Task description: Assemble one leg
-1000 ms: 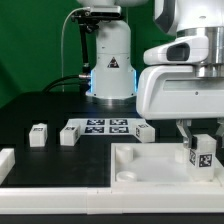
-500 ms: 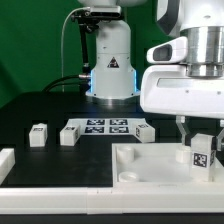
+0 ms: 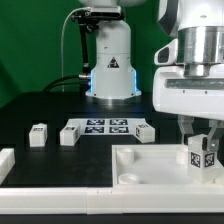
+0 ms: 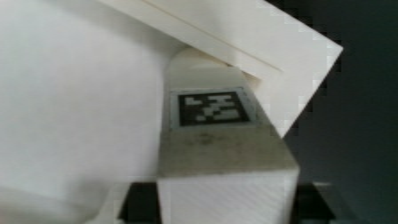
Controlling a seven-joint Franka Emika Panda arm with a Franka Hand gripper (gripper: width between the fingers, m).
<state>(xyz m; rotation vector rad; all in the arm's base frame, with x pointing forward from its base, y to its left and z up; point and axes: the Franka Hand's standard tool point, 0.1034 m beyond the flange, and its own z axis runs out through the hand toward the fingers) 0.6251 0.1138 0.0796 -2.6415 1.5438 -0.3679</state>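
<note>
My gripper (image 3: 201, 140) is shut on a leg (image 3: 202, 155), a small white peg with a black-and-white tag, held upright over the right part of the large white square part (image 3: 150, 162). In the wrist view the leg (image 4: 222, 140) fills the middle, its tag facing the camera, with the square part (image 4: 71, 90) behind it and a dark finger (image 4: 139, 197) at its side. Three more legs lie on the black table: one at the exterior view's left (image 3: 38, 134), one beside it (image 3: 69, 133), one nearer the middle (image 3: 144, 131).
The marker board (image 3: 100, 127) lies flat between the loose legs. The robot base (image 3: 111, 60) stands behind it. A white block (image 3: 5, 163) lies at the left edge. A round socket (image 3: 128, 177) shows in the square part's near corner.
The gripper and the held leg have turned in place. The loose legs have not moved.
</note>
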